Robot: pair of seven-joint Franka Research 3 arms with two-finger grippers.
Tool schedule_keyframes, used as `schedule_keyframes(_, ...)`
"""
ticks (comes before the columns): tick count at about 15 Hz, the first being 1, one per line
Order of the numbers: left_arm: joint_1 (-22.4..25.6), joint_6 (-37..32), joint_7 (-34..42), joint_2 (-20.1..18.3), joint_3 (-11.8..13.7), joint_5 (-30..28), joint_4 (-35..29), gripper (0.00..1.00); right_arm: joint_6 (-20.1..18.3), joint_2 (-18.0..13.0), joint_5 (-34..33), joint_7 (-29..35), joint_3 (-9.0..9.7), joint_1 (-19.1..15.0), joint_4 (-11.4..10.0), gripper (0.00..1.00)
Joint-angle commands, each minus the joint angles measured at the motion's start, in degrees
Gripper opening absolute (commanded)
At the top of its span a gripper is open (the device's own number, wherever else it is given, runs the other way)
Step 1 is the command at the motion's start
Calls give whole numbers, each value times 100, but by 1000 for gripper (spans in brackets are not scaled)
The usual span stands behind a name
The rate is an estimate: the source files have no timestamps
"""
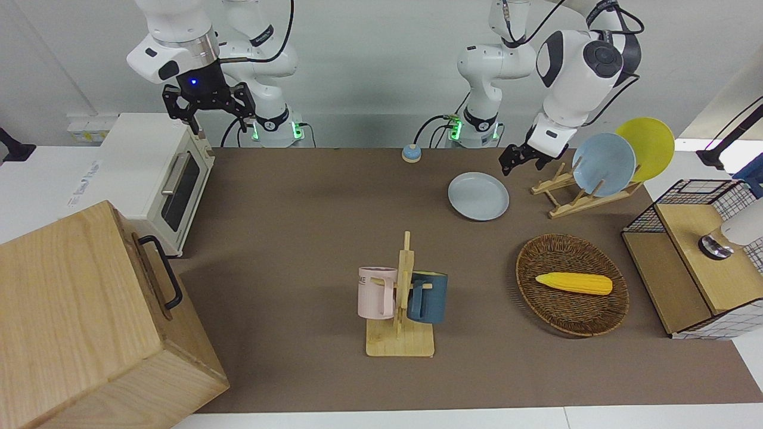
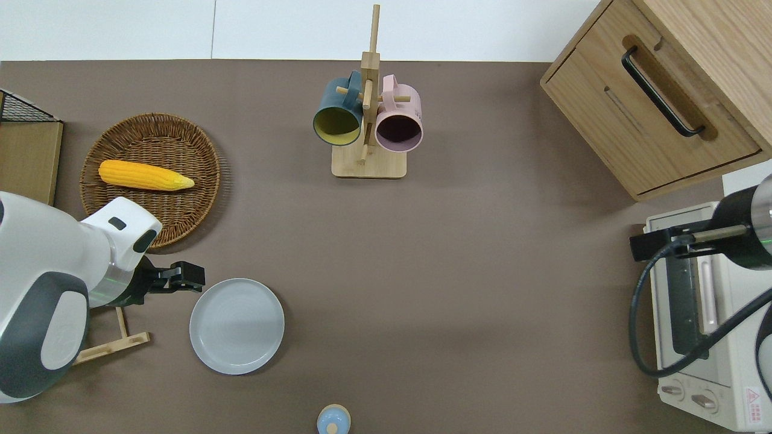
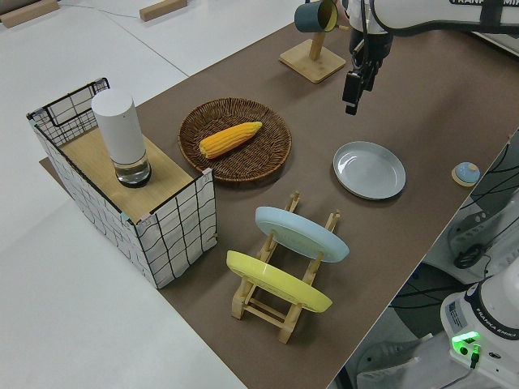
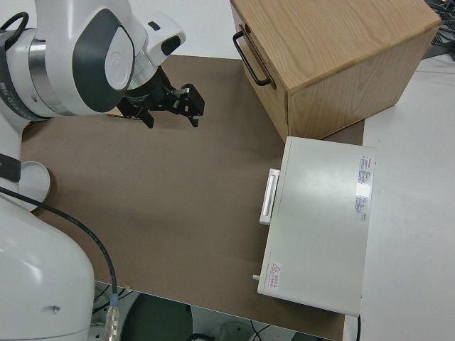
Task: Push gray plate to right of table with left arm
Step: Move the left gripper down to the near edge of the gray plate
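Nearest the front camera, one wooden cabinet (image 1: 89, 322) sits on the worktop (image 2: 458, 241). One gray plate (image 2: 236, 325) lies flat just beside the left tool (image 2: 192, 276), toward the right arm's end from it. That tool's fingers are spread. Near it stand one rack (image 1: 566, 196) bearing two plates, and one basket (image 2: 199, 181) with one corn cob (image 2: 145, 175). Two mugs (image 2: 338, 117) hang well apart from it. The right tool (image 1: 208, 104) is parked.
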Motion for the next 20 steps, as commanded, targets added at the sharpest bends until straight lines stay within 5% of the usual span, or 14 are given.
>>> schedule_keyframes(1,160,822,159,-249,13,-56,-941,991,-40,-41,5,-87,15,-39,-23,996)
schedule_keyframes(10,196,2264,439,-267,189,-364,-2542,968,-40,-41,5,-87,15,-39,-23,996)
schedule_keyframes(16,196,2345,826,-267,197,-390,-2780,939,-40,-41,14,-87,15,-39,-23,996)
schedule_keyframes(20,196,2354,844,-258,268,-390,-2842,749,-40,-41,5,-87,15,-39,-23,996)
